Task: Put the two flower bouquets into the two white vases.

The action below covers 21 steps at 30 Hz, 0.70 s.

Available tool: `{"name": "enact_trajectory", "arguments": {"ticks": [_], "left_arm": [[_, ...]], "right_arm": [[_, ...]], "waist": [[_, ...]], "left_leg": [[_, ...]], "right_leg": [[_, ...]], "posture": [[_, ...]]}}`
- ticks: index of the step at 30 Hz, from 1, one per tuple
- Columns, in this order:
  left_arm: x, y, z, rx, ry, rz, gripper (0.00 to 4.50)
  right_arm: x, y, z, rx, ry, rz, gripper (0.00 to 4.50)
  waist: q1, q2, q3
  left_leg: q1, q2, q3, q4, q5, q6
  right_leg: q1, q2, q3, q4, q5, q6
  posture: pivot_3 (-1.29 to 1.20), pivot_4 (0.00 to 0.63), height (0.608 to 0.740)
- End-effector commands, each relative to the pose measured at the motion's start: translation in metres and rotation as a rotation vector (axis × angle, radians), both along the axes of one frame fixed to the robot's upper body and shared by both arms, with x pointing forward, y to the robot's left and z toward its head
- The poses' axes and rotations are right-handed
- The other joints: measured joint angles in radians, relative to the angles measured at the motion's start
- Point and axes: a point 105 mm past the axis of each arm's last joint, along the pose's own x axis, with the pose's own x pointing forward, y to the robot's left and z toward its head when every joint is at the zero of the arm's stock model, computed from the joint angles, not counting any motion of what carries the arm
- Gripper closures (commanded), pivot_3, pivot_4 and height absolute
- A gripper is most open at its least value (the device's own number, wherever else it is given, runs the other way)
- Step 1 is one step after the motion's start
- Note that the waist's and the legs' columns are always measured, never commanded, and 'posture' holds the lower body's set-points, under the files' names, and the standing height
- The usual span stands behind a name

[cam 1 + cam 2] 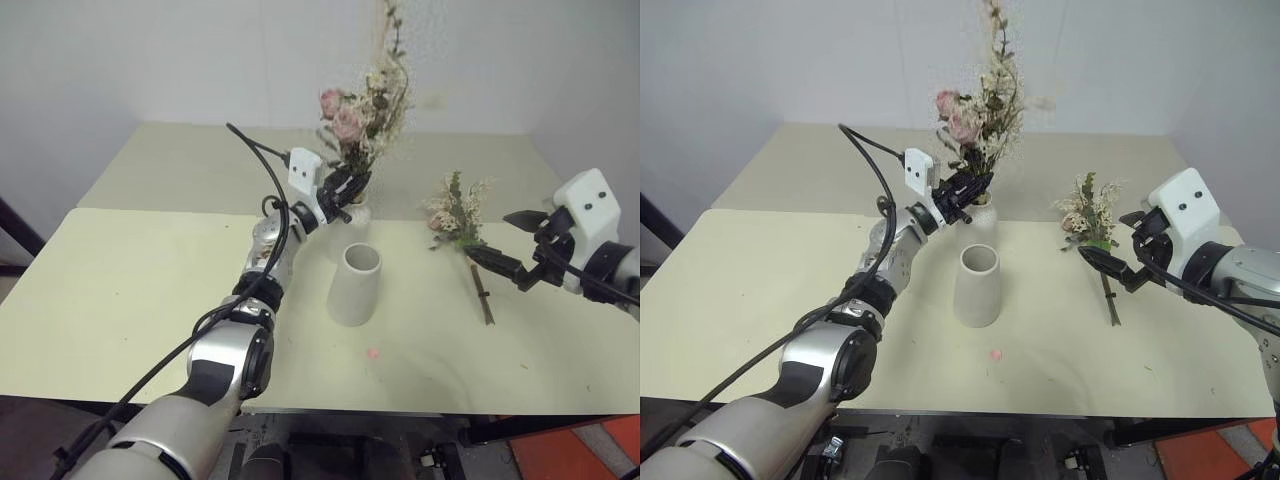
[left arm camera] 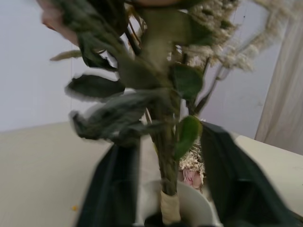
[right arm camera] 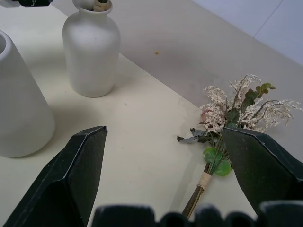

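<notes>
Nearest me stands the wide vase (image 1: 355,285); behind it my left tool (image 1: 345,190), jaws parted, steadies one bouquet (image 1: 360,110) in the bottle vase (image 3: 91,52); my right tool (image 1: 510,245) gapes empty.

I found no readable text, labels, brand marks, nos. or signs in any view.
</notes>
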Motion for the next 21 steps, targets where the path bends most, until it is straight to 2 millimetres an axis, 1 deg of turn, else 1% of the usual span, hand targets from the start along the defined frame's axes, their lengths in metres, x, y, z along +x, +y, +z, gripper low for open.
{"name": "enact_trajectory", "arguments": {"ticks": [1,5,8,12,14,16,18,21], "left_arm": [[-0.003,0.002,0.016,0.036,-0.068,-0.013,1.41],[-0.001,0.018,0.014,0.108,-0.065,0.009,0.07],[-0.006,0.032,0.015,0.152,-0.052,-0.026,0.03],[-0.014,0.052,0.007,0.317,-0.011,-0.049,0.03],[-0.02,0.064,0.011,0.347,-0.007,-0.047,0.03],[-0.032,0.079,0.019,0.359,-0.023,-0.066,0.03],[-0.049,0.098,0.026,0.391,-0.075,-0.087,0.03],[-0.07,0.123,0.031,0.449,-0.108,-0.104,0.03]], "right_arm": [[-0.001,-0.003,0.013,-0.003,-0.058,-0.016,0.0],[0.001,-0.003,0.013,-0.007,-0.058,-0.013,0.0],[0.003,-0.004,0.013,-0.005,-0.059,-0.012,0.0],[0.006,-0.003,0.012,-0.003,-0.055,-0.004,0.0],[0.01,-0.005,0.01,0.0,-0.04,-0.009,0.0],[0.018,-0.01,0.005,0.0,0.003,-0.056,0.0],[0.031,-0.02,-0.001,-0.013,0.068,-0.132,0.0],[0.048,-0.036,-0.01,-0.02,0.146,-0.236,0.0]], "waist": [[-0.001,0.0,0.0],[-0.002,0.0,0.0],[-0.007,0.0,0.0],[-0.013,0.0,0.0],[-0.017,0.0,0.0],[-0.023,0.0,0.0],[-0.03,0.001,0.0],[-0.039,0.001,-0.001]], "left_leg": [[0.0,0.0,0.0,0.0,0.0,0.0],[0.0,0.0,0.0,0.0,0.0,0.0],[0.0,0.0,0.0,0.0,0.0,0.0],[0.0,0.001,0.0,0.0,0.0,0.0],[0.0,0.001,0.0,0.0,0.0,0.0],[0.001,0.001,-0.001,0.0,0.0,0.0],[0.001,0.001,0.0,0.0,0.0,0.0],[0.002,0.002,0.0,-0.001,0.0,0.0]], "right_leg": [[0.0,0.0,0.0,0.0,0.0,0.0],[0.0,0.0,0.0,0.0,0.0,0.0],[0.0,0.0,0.0,0.001,0.0,0.0],[0.0,0.001,0.0,0.001,0.0,0.0],[0.0,0.001,0.0,0.001,0.0,0.0],[0.0,0.001,0.001,0.001,0.0,0.0],[0.0,0.001,0.001,0.001,0.0,0.0],[-0.001,0.001,0.002,0.002,0.0,0.0]], "posture": [[0.0,0.15,0.74],[0.0,0.15,0.74],[0.0,0.15,0.74],[0.0,0.15,0.74],[0.0,0.15,0.74],[0.0,0.15,0.74],[0.0,0.15,0.74],[0.0,0.15,0.74]]}}
